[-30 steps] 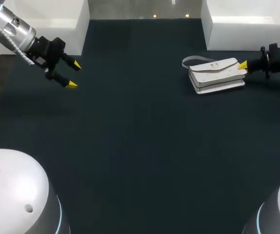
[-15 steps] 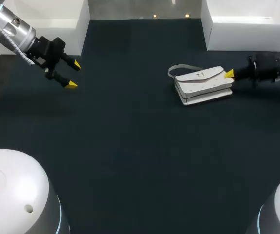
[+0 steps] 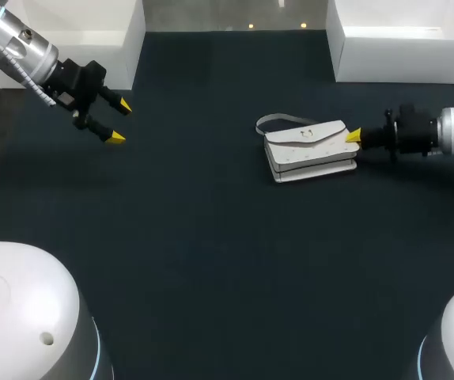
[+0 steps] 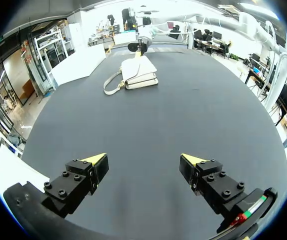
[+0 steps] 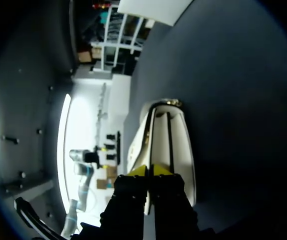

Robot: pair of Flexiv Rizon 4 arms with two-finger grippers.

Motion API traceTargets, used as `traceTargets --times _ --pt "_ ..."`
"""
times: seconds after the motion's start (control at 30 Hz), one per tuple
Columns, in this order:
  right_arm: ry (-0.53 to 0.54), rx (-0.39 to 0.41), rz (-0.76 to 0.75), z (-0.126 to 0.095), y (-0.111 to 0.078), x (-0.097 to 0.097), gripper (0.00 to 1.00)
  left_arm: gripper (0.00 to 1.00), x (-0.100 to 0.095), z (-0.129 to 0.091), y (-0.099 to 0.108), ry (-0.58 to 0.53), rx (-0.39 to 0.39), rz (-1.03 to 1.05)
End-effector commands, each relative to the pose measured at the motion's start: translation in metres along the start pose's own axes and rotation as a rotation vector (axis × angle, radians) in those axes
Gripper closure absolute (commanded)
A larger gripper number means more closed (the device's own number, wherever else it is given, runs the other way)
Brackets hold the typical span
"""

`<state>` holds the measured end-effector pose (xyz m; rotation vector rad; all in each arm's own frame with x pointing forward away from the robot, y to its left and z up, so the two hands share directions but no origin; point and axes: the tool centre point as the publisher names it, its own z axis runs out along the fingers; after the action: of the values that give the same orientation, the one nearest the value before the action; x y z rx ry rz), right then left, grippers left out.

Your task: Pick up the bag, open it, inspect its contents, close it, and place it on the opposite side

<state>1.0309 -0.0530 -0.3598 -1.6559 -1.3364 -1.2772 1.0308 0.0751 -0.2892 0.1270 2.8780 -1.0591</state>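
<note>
A white flap bag lies flat on the dark table, right of the middle, its strap looped at its far left corner. My right gripper comes in level from the right and is shut on the thin edge at the bag's right end. Its wrist view has the yellow tips pressed together at the near end of the bag. My left gripper hangs open and empty above the table's far left. From its wrist view the bag lies far ahead.
A white box stands at the back right, close behind the bag, and another white box stands at the back left behind my left arm. The dark table stretches bare between the two arms and toward the front.
My right gripper has moved left and toward the front, taking the bag with it from beside the back-right box toward the table's middle. The left arm has stayed still.
</note>
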Motion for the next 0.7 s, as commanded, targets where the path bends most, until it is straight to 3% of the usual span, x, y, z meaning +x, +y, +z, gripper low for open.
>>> traceTargets --times 0.03,0.37,0.7 --pt "-0.016 -0.440 0.000 0.015 -0.010 0.008 1.00 0.00 0.000 0.001 0.001 -0.002 0.002 0.001" --pt "-0.015 -0.451 -0.001 0.051 -0.017 0.025 1.00 0.00 0.000 0.001 0.001 -0.002 0.002 0.001" --pt "0.019 -0.404 -0.004 0.083 -0.022 0.036 1.00 0.00 0.000 0.001 0.001 -0.002 0.002 0.001"
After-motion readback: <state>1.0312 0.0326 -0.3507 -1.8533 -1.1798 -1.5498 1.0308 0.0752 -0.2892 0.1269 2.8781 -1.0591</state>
